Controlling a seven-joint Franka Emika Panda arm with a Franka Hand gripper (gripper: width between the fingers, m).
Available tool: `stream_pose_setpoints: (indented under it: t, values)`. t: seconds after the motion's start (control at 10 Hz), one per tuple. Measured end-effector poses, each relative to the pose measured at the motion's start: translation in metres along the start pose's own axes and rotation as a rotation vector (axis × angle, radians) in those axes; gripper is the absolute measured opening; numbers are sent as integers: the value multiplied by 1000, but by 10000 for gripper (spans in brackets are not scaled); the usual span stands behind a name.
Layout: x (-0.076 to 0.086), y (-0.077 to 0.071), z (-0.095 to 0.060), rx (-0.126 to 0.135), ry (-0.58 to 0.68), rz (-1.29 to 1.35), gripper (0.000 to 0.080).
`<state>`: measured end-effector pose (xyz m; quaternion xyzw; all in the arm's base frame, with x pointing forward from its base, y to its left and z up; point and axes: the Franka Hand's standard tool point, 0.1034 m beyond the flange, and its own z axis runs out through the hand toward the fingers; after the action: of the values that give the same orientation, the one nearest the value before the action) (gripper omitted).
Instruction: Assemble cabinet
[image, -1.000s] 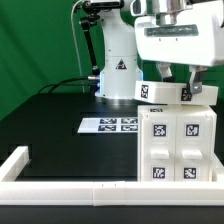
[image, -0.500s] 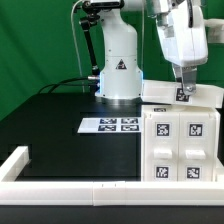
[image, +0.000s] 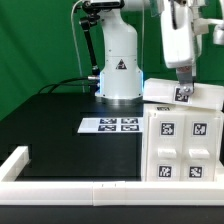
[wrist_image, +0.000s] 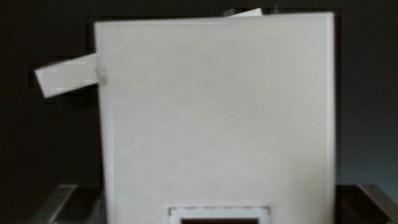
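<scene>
My jaws hover at the flat white plastic panel (image: 162, 92) lying askew atop the white boxy plastic cabinet (image: 182, 145), at the exterior view's right of the black tabletop (image: 55, 115), open, so seating that panel looks like the step, and next it needs squaring up.

Exterior camera looked across the table (image: 50, 125) toward the arm base (image: 118, 70) from mid-range; wrist camera sat close on the cabinet (wrist_image: 214, 110), the shared part.
</scene>
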<state>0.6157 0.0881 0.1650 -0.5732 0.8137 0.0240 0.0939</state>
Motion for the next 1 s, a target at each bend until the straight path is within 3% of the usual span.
stream_pose_setpoints:
  t: [0.1,0.2,0.3,0.4,0.6,0.8,1.0]
  values:
    - [0,0,0,0,0,-13,584]
    - [0,1,-3,-1,-7,-42,738]
    - [1,1,-10,5,-22,-57,738]
    - [1,1,-18,11,-37,-59,789]
    - [-1,2,-25,16,-57,-60,797]
    - [-1,3,-22,12,-54,-105,797]
    - [-5,-1,-18,-23,-2,-404,797]
